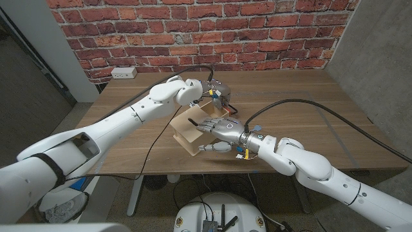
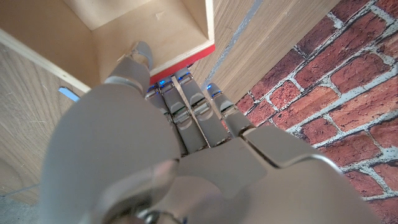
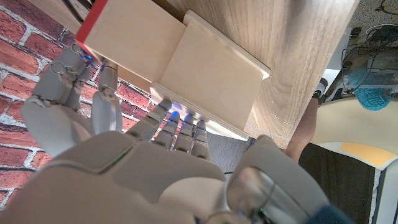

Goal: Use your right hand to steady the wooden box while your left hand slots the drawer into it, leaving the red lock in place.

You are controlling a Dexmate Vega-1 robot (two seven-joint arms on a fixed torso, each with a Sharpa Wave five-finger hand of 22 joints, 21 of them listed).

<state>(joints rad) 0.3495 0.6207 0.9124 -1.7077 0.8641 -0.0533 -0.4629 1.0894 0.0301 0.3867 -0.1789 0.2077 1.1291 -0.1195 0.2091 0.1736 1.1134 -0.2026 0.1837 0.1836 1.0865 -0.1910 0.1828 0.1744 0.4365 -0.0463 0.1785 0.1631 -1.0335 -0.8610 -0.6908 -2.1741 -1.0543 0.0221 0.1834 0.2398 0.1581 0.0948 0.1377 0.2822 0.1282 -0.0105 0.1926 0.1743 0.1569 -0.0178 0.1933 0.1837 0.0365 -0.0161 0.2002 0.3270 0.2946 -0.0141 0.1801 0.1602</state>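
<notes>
Both hands are on the job near the middle of the wooden table. The right hand lies across the top of the wooden box, fingers spread over it and thumb down its near side, resting open against it. At the far end the left hand has its fingers curled on the drawer, which sits partly inside the box. A red lock strip runs along the drawer's outer edge, right at the left fingertips.

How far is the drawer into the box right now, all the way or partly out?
Partly out. In the right wrist view the drawer, with its red end, sticks out of the box.
</notes>
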